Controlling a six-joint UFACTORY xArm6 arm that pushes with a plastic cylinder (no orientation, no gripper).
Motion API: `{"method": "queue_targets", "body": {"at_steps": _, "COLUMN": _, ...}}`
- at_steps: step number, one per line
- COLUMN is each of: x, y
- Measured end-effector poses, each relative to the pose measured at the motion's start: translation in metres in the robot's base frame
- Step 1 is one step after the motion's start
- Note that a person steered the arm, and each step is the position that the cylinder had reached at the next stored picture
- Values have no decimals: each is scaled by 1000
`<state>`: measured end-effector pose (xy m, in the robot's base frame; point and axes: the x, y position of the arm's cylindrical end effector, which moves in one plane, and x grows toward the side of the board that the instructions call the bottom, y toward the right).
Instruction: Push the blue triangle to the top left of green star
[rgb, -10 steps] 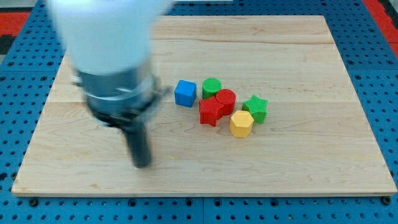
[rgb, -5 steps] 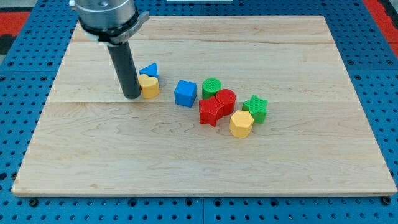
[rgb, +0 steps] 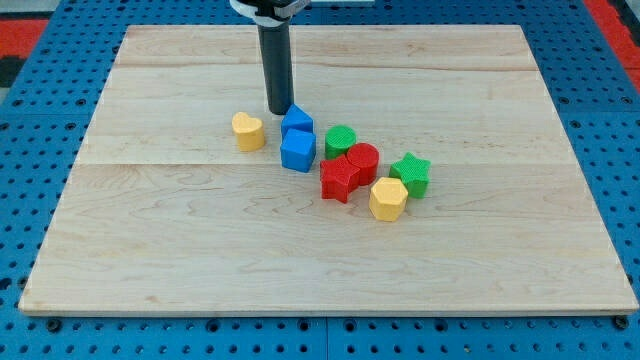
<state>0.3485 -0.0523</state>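
Note:
The blue triangle (rgb: 297, 119) sits just above the blue cube (rgb: 297, 150), touching it. My tip (rgb: 279, 110) is at the triangle's upper left, touching or almost touching it. The green star (rgb: 411, 173) lies at the right end of the cluster, well to the right of the triangle and lower in the view.
A yellow heart-shaped block (rgb: 248, 130) lies to the left of the blue cube. A green cylinder (rgb: 340, 140), a red cylinder (rgb: 362, 160), a red star (rgb: 339, 180) and a yellow hexagon (rgb: 388, 198) crowd between the cube and the green star on the wooden board (rgb: 150, 250).
My tip moved from the lower left of the board up and to the right. The blue triangle slid right, away from the yellow heart, and now rests against the blue cube.

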Motion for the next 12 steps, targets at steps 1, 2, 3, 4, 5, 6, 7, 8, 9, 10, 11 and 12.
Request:
{"method": "queue_targets", "body": {"at_steps": 1, "x": -5, "y": -31}}
{"method": "queue_targets", "body": {"at_steps": 2, "x": 19, "y": -40}}
{"method": "queue_targets", "body": {"at_steps": 3, "x": 41, "y": -40}}
{"method": "queue_targets", "body": {"at_steps": 4, "x": 43, "y": -8}}
{"method": "queue_targets", "body": {"at_steps": 5, "x": 30, "y": 33}}
{"method": "queue_targets", "body": {"at_steps": 6, "x": 21, "y": 69}}
{"method": "queue_targets", "body": {"at_steps": 7, "x": 15, "y": 96}}
{"method": "queue_targets", "body": {"at_steps": 8, "x": -13, "y": 102}}
{"method": "queue_targets", "body": {"at_steps": 9, "x": 28, "y": 118}}
{"method": "queue_targets", "body": {"at_steps": 10, "x": 41, "y": 121}}
{"method": "queue_targets", "body": {"at_steps": 11, "x": 42, "y": 122}}
{"method": "queue_targets", "body": {"at_steps": 12, "x": -46, "y": 88}}
